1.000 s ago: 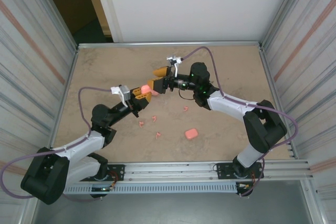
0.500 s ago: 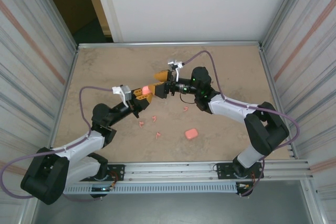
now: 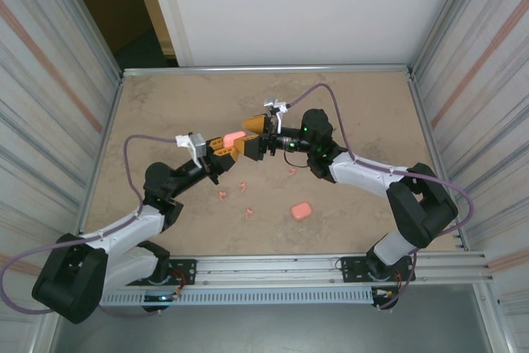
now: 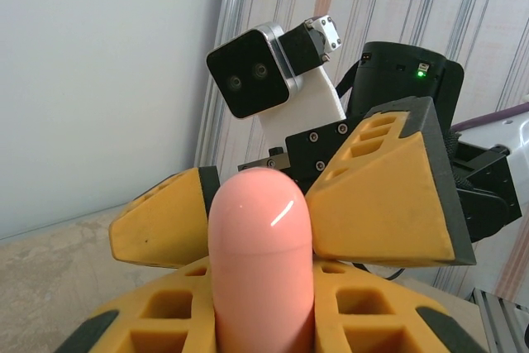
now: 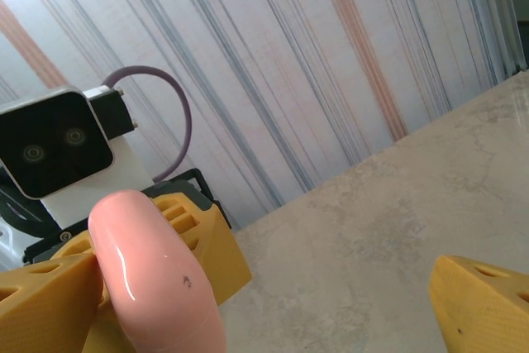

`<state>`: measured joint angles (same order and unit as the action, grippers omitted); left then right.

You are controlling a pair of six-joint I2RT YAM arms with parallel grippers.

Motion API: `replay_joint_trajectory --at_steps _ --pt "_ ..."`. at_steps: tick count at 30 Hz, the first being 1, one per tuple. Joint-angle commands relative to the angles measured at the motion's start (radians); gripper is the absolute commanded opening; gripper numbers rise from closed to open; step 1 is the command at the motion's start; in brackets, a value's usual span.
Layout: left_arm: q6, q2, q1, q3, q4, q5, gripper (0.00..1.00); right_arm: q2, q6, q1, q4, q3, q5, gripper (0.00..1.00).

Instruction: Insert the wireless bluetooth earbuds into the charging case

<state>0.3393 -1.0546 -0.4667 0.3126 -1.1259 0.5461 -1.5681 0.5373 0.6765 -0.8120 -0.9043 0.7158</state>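
Closer now, my right gripper (image 3: 246, 138) has slid in, jaws spread wide either side of the pink charging case (image 3: 234, 135) my left gripper (image 3: 220, 146) pinches, so I guess it opens the lid next, while the earbuds (image 3: 242, 186) wait on the table (image 3: 165, 105).

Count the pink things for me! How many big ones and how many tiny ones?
Pink cases: 2, one lying on the table, one held in the left gripper.
Tiny pink earbuds: 4 that I can make out on the table, the others at.
Total: 6 pink things.
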Motion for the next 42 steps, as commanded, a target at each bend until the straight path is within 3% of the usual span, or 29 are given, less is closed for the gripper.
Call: replay_joint_trajectory --at_steps 1,21,33,42 --pt "-0.014 0.025 -0.009 0.033 -0.057 0.012 0.0 0.026 -0.044 0.002 0.049 -0.002 -0.035 1.0" --pt "-0.024 0.027 -0.013 0.033 -0.086 0.057 0.0 -0.01 -0.045 -0.039 0.076 -0.075 -0.038 1.0" --pt "-0.04 0.014 -0.013 0.033 -0.042 0.004 0.0 0.063 -0.045 -0.043 0.087 -0.065 0.0 1.0" --pt "-0.108 0.088 -0.014 0.022 0.078 -0.074 0.0 0.28 -0.194 -0.053 0.469 -0.001 -0.124 1.0"
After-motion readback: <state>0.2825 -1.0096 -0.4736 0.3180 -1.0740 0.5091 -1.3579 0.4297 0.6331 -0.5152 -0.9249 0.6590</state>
